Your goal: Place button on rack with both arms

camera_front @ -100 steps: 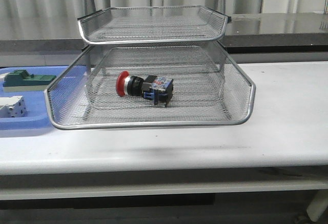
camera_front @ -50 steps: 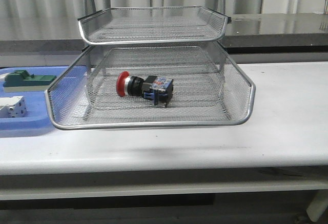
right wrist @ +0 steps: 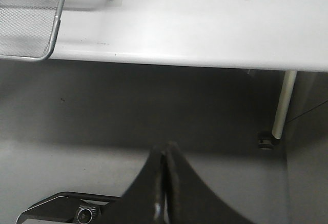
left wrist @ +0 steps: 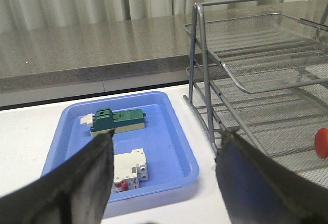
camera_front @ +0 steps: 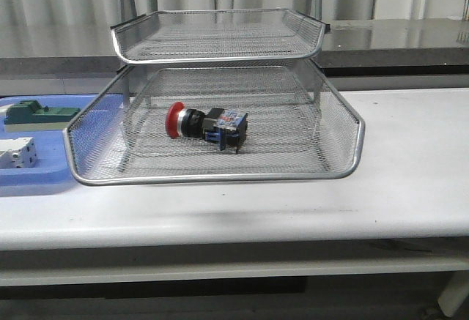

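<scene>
Mesh supports the red-headed push button lying in the silver wire rack on the white bench. Left end effector gapes released; right end effector is clenched, empty.

button — whole in view | blue tray — cropped left

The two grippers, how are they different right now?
The left gripper is wide open, its fingers spread apart; the right gripper is shut, fingers pressed together. The left one looks over the blue tray and the rack; the right one hangs off the table, over the floor. Both are black and hold nothing.
</scene>
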{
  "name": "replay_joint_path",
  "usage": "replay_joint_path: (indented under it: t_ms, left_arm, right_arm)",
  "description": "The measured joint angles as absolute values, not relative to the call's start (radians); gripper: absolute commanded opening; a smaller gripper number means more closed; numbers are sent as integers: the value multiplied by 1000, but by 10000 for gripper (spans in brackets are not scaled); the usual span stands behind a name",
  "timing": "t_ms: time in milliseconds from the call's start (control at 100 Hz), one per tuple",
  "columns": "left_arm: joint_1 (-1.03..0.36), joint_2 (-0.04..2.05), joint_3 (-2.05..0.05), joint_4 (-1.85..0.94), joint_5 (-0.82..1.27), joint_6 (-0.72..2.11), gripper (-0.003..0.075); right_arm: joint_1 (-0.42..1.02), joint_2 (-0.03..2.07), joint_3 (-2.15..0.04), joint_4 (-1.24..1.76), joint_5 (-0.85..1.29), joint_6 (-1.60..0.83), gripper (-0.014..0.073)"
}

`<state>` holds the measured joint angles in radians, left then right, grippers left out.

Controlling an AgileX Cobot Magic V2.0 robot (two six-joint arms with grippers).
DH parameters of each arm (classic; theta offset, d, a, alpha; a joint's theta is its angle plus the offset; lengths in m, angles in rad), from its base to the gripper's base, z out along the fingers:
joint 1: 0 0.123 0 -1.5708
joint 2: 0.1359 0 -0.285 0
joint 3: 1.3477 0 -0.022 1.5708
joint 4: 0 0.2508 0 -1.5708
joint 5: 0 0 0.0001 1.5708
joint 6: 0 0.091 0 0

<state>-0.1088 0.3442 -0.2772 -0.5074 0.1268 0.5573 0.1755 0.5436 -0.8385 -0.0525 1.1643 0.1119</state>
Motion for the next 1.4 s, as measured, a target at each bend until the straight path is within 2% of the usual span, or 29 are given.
replay_joint_path:
  t_ms: [80, 180, 330, 490, 1400]
  left_arm:
    - [-109, 344, -275, -507, 127, 557, 397]
    - [-109, 344, -275, -507, 126, 557, 322]
    - [-109, 344, -275, -508, 125, 557, 139]
    - [-109, 344, -275, -510, 125, 557, -20]
    - [-109, 344, -275, -510, 124, 557, -20]
  right_arm:
    - [175, 544, -839, -52, 1164, 110, -67]
    - [175, 544, -839, -52, 1164, 110, -67]
    - [175, 544, -839, -52, 1164, 110, -67]
    - [175, 544, -839, -52, 1164, 110, -67]
    - [175, 544, -839, -52, 1164, 110, -67]
